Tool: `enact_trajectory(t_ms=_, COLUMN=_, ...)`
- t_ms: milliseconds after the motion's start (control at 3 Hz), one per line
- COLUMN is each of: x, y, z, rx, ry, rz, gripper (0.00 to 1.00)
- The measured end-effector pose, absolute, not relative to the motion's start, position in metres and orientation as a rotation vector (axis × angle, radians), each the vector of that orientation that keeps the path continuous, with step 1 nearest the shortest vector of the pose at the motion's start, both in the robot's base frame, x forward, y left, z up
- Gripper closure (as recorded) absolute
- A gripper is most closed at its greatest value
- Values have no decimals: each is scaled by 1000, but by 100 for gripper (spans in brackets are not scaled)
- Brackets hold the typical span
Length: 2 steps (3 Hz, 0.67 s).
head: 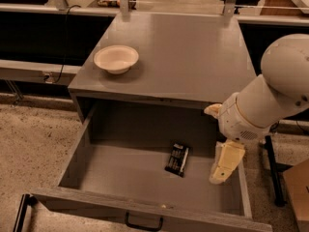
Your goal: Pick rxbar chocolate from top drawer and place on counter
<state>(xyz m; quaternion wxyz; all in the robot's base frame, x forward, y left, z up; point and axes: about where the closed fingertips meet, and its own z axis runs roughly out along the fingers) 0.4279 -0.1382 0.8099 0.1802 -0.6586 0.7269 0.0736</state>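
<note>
Grey wood throughout: the top drawer stands pulled fully open below the table, its dark metal handle on the front panel at the lower edge of the view. You have the rxbar chocolate lying flat on the drawer floor, right of centre and toward the back, its long side running roughly front to back, black wrapper with white markings facing up. The claw hangs inside the drawer at its right side, pointing down and slightly left, just beside the bar and not touching it. The claw is wide open; it holds nothing. The white arm enters from the right, over the table's front right corner. A cream bowl sits on the table near its left edge. Speckled floor shows to the left of the drawer.
</note>
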Motion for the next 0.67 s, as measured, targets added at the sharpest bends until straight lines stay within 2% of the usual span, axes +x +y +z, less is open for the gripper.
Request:
enact_trajectory(t_ms=333, x=416, y=-110, z=763, rx=-1832, ry=2055, rz=403, gripper=0)
enact_trajectory(t_ms=667, x=415, y=-77, z=713, rx=-1771, ry=2017, rz=489, gripper=0)
